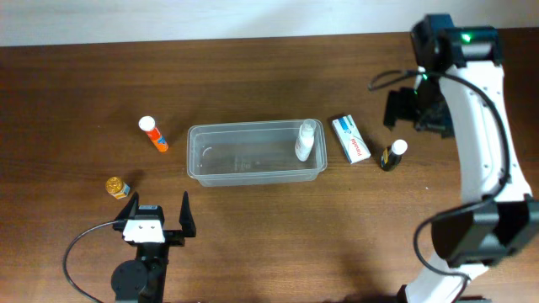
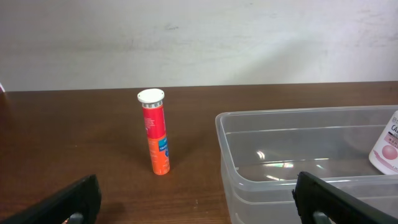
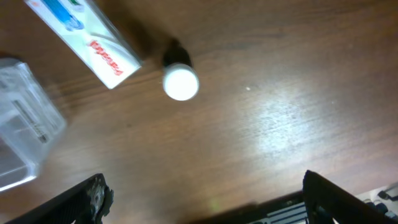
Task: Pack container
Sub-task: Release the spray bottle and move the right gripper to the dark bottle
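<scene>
In the left wrist view the container runs off the right and bottom edges and the bottle inside it is cut by the right edge, while in the right wrist view the box is cropped at the top.

Finding: a robotics lab or test station rather than a home. A dark wood-grain desk stands against a bare white wall. Two robot arms work at it, a white right arm and a black left arm, the latter trailing a loose black cable.
</scene>
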`<move>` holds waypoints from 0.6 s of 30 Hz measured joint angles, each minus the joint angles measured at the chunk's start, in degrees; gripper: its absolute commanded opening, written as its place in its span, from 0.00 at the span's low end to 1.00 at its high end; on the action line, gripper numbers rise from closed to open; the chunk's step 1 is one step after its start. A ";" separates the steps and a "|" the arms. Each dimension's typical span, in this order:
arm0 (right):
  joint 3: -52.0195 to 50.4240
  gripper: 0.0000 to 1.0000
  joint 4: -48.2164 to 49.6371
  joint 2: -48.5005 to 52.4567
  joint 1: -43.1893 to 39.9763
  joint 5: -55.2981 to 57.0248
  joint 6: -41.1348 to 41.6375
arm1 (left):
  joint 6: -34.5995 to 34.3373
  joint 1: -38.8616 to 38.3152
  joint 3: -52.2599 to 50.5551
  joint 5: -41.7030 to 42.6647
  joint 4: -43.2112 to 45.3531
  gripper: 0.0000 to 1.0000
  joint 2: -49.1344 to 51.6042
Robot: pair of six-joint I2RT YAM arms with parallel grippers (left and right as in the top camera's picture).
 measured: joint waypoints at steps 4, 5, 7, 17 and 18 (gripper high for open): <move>-6.47 0.92 6.01 -2.40 -0.70 0.57 -2.47 | 0.00 0.00 0.00 0.00 0.02 0.99 0.00; -8.24 0.92 8.52 -2.62 -0.61 0.52 -2.93 | 0.00 0.00 0.00 -0.02 0.02 1.00 0.00; -12.55 0.92 12.87 -2.43 -0.57 0.48 -3.65 | 0.00 0.00 0.00 0.00 0.02 0.99 0.00; -28.65 0.86 30.14 -2.47 -0.57 -2.60 -4.61 | 0.00 0.00 0.00 -0.02 0.02 0.99 0.00; -29.64 0.84 31.45 -2.47 -0.57 -2.75 -4.72 | 0.00 0.00 0.00 0.00 0.02 0.99 0.00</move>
